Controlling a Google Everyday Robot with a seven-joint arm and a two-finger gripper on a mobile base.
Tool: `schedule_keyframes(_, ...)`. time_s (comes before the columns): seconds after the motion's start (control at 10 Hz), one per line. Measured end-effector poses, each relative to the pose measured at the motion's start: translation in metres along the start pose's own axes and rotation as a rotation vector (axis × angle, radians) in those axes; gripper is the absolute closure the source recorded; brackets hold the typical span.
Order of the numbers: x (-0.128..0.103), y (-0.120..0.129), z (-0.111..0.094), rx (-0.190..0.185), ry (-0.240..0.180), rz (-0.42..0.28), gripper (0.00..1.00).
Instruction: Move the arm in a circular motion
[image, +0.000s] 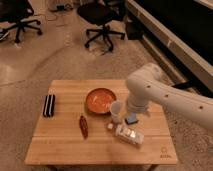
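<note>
Reaching in from the right, the large glossy white robot arm (167, 96) of thick rounded tube segments bent at a high elbow and dropped its last segment straight down over the right half of the pale wooden table (65, 146). That bend looked chosen to carry the wrist above the clutter. The small gripper (134, 111) hung at the arm's end, low and just beside the white cup (117, 111), with the small blue block (131, 119) right under it; how wide it stood, or whether it held anything, I could not tell. Nothing there seemed meant for picking up, since the job was only a circle in the air. Left of the cup sat the round orange bowl (100, 100); nearer lay a clear plastic bottle (129, 135) and a dark red pod-shaped thing (83, 126). A black ridged bar (48, 105) lay at the far left, well apart. The cup looked easiest to knock on a low sweep.
</note>
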Motion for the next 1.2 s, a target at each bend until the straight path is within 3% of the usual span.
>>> schedule_keyframes(0.2, 0.005, 0.095, 0.008, -0.015, -0.010, 0.178, 0.20)
schedule_keyframes(0.4, 0.032, 0.162, 0.017, -0.040, -0.007, 0.308, 0.20)
schedule_keyframes(0.5, 0.062, 0.179, 0.022, -0.055, 0.001, 0.352, 0.20)
schedule_keyframes(0.6, 0.098, 0.171, 0.027, -0.057, 0.014, 0.364, 0.20)
schedule_keyframes(0.7, 0.135, 0.143, 0.030, -0.047, 0.030, 0.350, 0.20)
schedule_keyframes(0.9, 0.199, 0.044, 0.033, -0.005, 0.045, 0.250, 0.20)
schedule_keyframes(1.2, 0.247, -0.109, 0.026, 0.069, 0.060, 0.023, 0.20)
